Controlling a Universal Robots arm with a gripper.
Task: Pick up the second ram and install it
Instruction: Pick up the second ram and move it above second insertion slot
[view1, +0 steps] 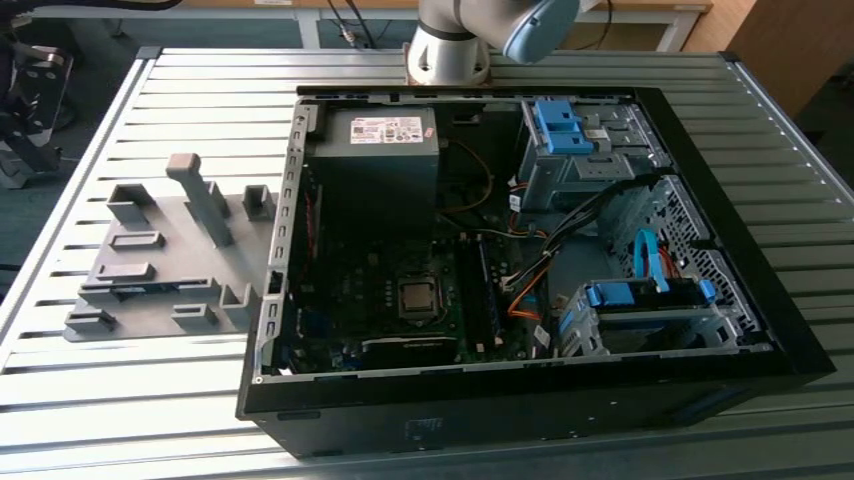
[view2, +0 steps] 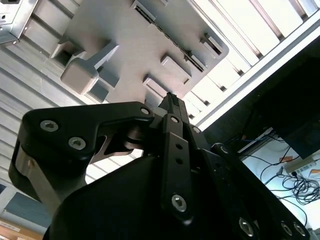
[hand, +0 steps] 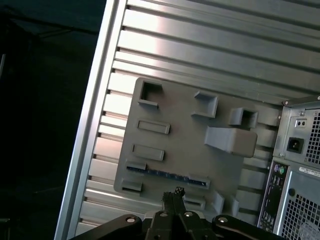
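Hovering above tray | claw pressed together, nothing gripped | ram not yet lifted, lodged in tray, 9 o'clock of computer case | installation undone

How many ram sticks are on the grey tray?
1: the second ram sits in a long slot near one edge of the grey fixture tray. Others may be hidden.

We see a slatted metal table of long silver ribs, edged by a plain rail. Two things lie directly on it. A grey fixture tray with upright blocks sits flat towards the exterior view's left. Just beside it, on the exterior view's right, an open black computer case lies on its side. In the first wrist view we find the table, tray and case again.
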